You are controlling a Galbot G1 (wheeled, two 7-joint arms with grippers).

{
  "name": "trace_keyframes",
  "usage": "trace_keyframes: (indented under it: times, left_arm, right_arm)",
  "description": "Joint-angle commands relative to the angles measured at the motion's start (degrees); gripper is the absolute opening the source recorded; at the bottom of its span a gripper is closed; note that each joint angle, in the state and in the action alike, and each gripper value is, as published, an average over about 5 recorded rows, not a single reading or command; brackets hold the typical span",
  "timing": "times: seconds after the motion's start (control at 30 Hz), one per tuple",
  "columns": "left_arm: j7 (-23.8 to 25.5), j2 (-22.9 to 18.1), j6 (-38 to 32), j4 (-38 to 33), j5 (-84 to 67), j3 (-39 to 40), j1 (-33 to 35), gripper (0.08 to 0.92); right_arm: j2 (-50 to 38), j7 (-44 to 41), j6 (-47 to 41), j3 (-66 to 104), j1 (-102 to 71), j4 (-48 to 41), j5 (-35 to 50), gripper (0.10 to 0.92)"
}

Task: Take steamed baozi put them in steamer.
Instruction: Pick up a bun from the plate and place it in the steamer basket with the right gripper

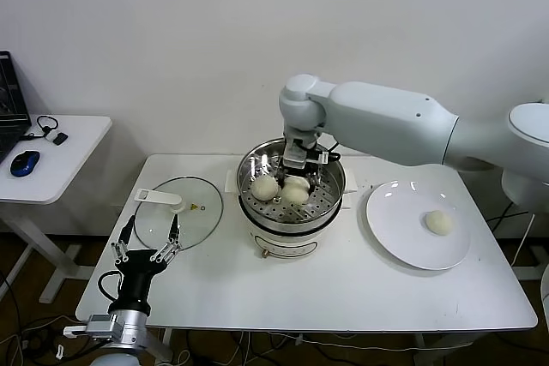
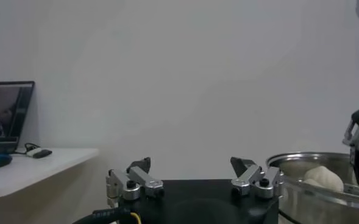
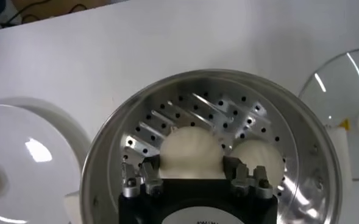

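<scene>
The steel steamer stands mid-table, its perforated tray visible. My right gripper reaches down into it, shut on a cream-white baozi held low over the tray, with a finger touching each side. A second baozi lies on the tray beside it and also shows in the head view. One more baozi sits on the white plate. My left gripper is parked open at the table's front left.
The glass lid with its white handle lies flat to the left of the steamer. The plate is to the right of the steamer. A side table with a blue mouse stands at the far left.
</scene>
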Motion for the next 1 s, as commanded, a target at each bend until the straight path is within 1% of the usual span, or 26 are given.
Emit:
trace_keyframes:
  times: [0.03,0.87,0.93,1.0]
  left_arm:
    - [0.0,-0.1,0.0,0.1,0.1,0.1,-0.1,0.823]
    - [0.0,-0.2,-0.1,0.3,-0.1,0.1,0.0,0.823]
    - [0.0,-0.2,-0.1,0.3,-0.1,0.1,0.0,0.823]
    - [0.0,-0.2,-0.1,0.3,-0.1,0.1,0.0,0.823]
  right_arm:
    - [1.7,0.1,0.6,0.7,-3.5,0.2,-2.4,0.670]
    - [1.8,0.8,0.8,1.1,-5.1,-0.2,-3.5,0.671]
    - [1.7,1.2,0.7,1.1,-5.1,-0.2,-3.7,0.681]
    - [1.6,1.3,0.8,1.2,-5.0,-0.2,-3.6,0.713]
